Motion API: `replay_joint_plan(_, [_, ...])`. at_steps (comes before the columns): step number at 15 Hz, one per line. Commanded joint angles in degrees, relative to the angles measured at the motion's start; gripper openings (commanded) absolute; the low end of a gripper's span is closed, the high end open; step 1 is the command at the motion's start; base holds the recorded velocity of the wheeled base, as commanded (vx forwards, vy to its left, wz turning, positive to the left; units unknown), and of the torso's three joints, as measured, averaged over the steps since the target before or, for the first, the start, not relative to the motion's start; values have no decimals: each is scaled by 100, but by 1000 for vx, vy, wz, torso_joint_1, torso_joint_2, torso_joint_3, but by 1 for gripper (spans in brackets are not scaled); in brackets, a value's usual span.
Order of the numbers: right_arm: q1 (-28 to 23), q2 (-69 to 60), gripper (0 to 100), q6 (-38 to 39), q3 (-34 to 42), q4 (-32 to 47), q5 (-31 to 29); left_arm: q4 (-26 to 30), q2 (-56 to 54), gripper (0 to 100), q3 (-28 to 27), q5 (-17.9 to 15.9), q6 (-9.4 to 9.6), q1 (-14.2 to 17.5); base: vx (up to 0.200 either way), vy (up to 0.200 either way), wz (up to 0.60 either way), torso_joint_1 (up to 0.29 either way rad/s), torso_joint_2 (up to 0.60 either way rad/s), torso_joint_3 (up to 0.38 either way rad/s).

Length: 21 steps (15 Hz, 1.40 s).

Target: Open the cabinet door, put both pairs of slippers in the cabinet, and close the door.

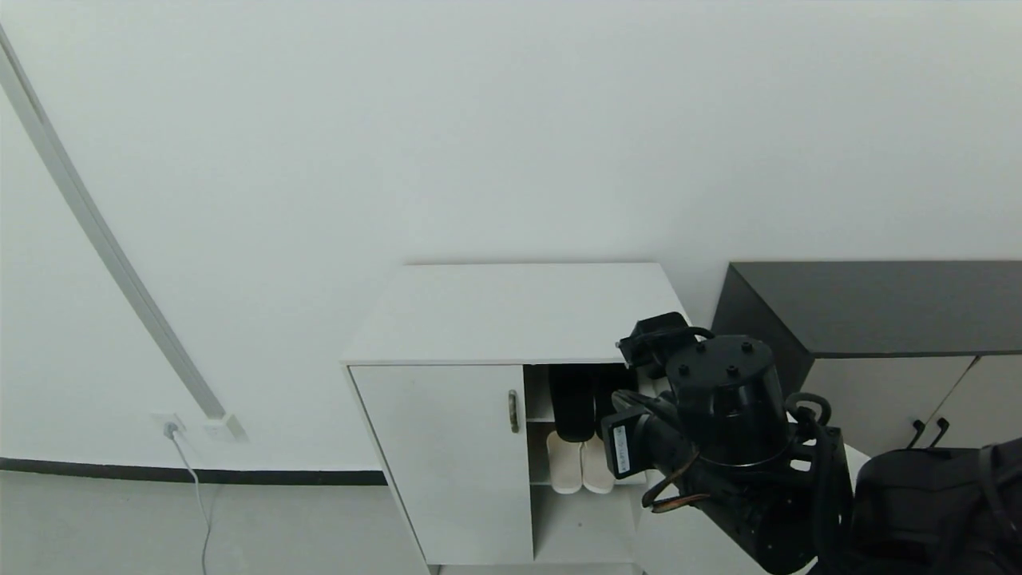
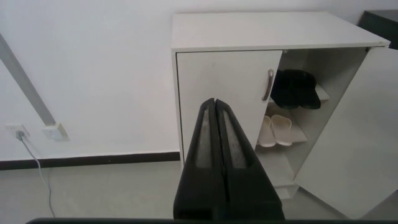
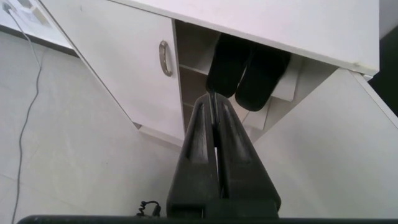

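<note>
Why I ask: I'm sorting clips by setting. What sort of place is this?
Probably an entryway-like room indoors: a white cabinet stands against a bare wall, with black slippers and white slippers on its shelves, and a socket sits low on that wall.

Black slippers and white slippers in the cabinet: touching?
Apart. The left wrist view shows the black slippers on the upper shelf and the white slippers on the lower shelf, with a gap between the pairs.

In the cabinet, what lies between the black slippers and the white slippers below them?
A white shelf board: the black slippers rest on it, the white slippers lie underneath, seen in the left wrist view.
</note>
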Motion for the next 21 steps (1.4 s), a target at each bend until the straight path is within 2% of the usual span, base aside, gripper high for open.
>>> replay_joint_plan(1, [-1,2,0,4,2,-3,-3,2,9,0,0,-6,2,0,0,0,-600,-2,2,2])
replay_joint_plan(6, [-27,28,0,4,2,-3,-3,2,0,0,0,3,2,0,0,0,-600,7,0,0])
replay_joint_plan(13, [-63,63,0,-5,2,-74,-3,2,9,0,0,3,2,0,0,0,0,0,0,0])
replay_joint_plan(19, [-80,63,0,-5,2,-74,-3,2,0,0,0,3,2,0,-200,0,0,1,2,2])
replay_joint_plan(21, [-150,55,0,-31,-16,-74,-3,2,0,0,0,3,-7,0,0,0,0,0,0,0])
